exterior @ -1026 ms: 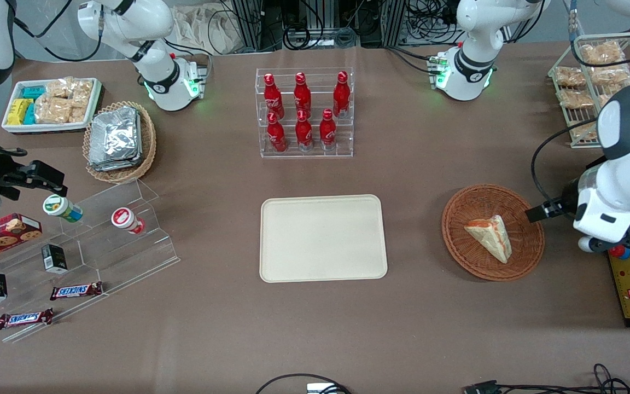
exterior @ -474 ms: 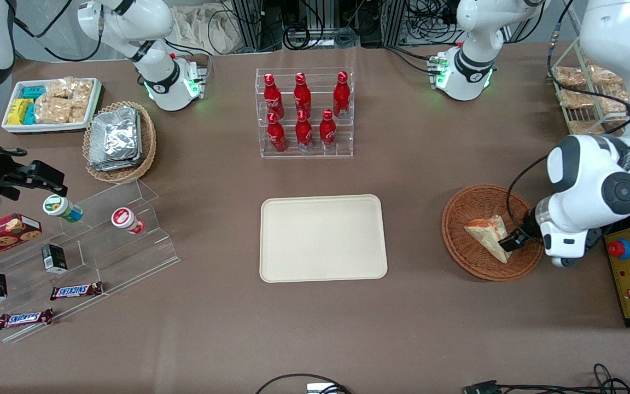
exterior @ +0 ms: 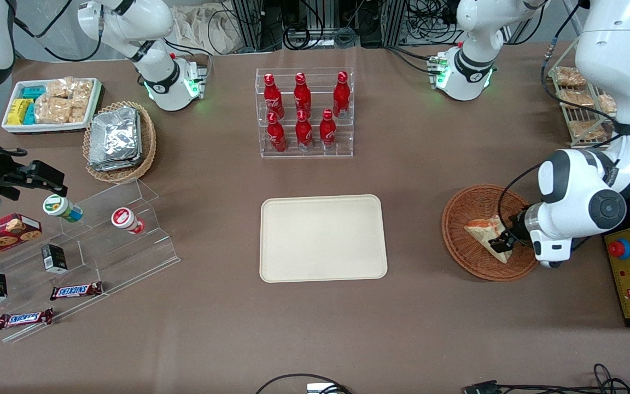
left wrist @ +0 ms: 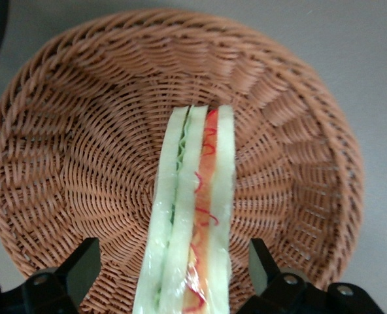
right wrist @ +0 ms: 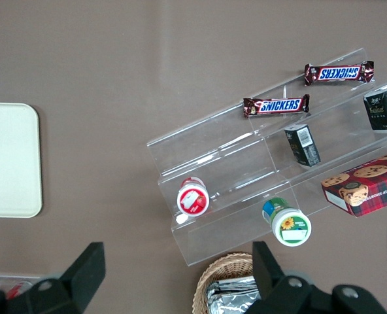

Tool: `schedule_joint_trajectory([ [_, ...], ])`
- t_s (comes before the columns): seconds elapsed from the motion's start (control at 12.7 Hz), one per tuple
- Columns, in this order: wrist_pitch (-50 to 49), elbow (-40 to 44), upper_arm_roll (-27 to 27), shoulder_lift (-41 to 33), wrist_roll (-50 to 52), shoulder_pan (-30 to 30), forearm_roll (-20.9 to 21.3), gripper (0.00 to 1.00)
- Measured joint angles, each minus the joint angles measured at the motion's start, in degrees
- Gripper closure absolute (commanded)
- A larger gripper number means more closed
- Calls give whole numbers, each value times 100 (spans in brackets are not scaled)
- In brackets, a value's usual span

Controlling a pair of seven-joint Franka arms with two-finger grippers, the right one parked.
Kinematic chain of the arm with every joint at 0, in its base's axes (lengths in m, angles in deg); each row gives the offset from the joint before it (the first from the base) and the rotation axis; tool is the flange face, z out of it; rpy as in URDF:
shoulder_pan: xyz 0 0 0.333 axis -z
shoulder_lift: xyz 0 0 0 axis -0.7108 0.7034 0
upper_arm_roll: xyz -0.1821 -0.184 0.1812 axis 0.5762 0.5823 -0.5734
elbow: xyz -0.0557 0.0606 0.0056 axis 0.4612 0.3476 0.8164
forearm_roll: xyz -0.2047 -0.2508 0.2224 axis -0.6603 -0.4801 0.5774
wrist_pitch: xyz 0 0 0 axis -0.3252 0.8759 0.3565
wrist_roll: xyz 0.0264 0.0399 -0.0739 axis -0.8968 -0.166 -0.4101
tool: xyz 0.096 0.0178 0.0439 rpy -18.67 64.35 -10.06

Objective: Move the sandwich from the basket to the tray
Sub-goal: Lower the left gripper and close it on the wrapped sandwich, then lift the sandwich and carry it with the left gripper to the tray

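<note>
Pincer [left wrist: 174, 275] spread, straddling sandwich [left wrist: 192, 216] in basket [left wrist: 63, 163] at right of front view, long axis running between fingers.

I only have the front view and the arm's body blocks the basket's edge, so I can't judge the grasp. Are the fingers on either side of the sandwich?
Observer: Yes. In the left wrist view the gripper is open, its fingers apart from the sandwich lying between them.
Operator: Is the sandwich flat or on edge?
Observer: On edge: its bread and red-orange and green filling layers face the wrist camera.
Operator: Anything else in the basket?
Observer: No, only bare weave of the basket shows around it.
</note>
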Motion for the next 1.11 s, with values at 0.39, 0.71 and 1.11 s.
schedule_joint_trajectory([
  [0.39,261,-37,-1,322,229,2,-5,90],
  [0.71,193,79,27,261,56,7,6,100],
  [1.11,-1438,1401,233,-9,-758,134,8,100],
])
